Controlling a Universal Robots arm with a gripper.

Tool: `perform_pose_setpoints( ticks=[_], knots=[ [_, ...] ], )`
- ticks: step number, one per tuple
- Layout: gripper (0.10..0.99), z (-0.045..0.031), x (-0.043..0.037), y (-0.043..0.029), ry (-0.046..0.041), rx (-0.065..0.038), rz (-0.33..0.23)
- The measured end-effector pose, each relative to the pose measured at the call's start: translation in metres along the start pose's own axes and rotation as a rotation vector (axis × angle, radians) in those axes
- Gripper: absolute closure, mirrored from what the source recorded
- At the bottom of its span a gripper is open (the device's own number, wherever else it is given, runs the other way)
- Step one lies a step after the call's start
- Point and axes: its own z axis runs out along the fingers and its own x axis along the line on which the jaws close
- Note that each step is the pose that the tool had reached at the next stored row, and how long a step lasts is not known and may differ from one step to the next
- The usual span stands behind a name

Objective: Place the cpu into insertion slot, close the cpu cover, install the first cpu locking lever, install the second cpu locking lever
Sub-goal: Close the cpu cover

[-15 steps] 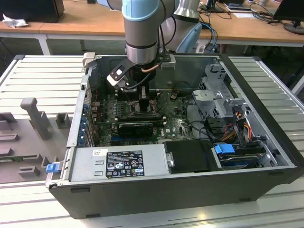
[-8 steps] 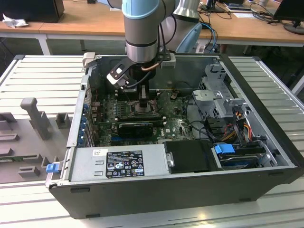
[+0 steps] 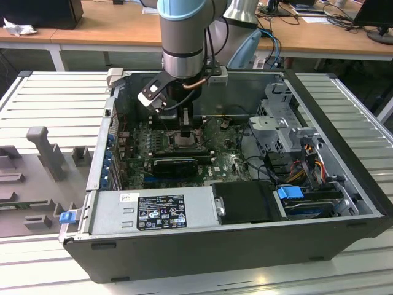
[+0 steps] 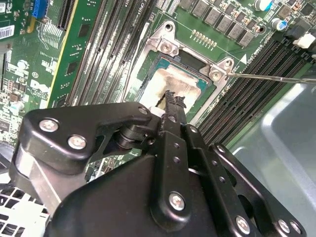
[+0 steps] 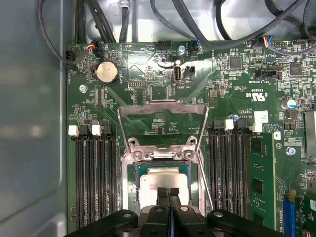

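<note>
The cpu, a pale square chip, lies flat in the insertion slot on the green board. In both wrist views my gripper is shut, its black fingertips together right over the cpu's face with nothing between them. The cpu cover, a silver frame with a wide window, stands tilted open behind the slot. A thin wire locking lever sticks out free beside the slot, also seen as a rod. In the exterior view my gripper reaches down into the open computer case.
Long black memory slots flank the socket. A coin battery and cables lie beyond the cover. A black expansion card, the power supply and a drive cage crowd the case.
</note>
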Motion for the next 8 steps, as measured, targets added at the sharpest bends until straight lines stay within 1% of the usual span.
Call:
perform_pose_setpoints(
  ticks=[1,2,8],
  knots=[
    [0.98,0.0,0.0,0.0018,-0.0003,0.001,0.0],
    [0.98,0.0002,0.0001,0.0051,-0.0003,0.001,0.0],
    [0.98,0.0005,0.0003,0.0094,-0.0003,0.001,0.0]
  ],
)
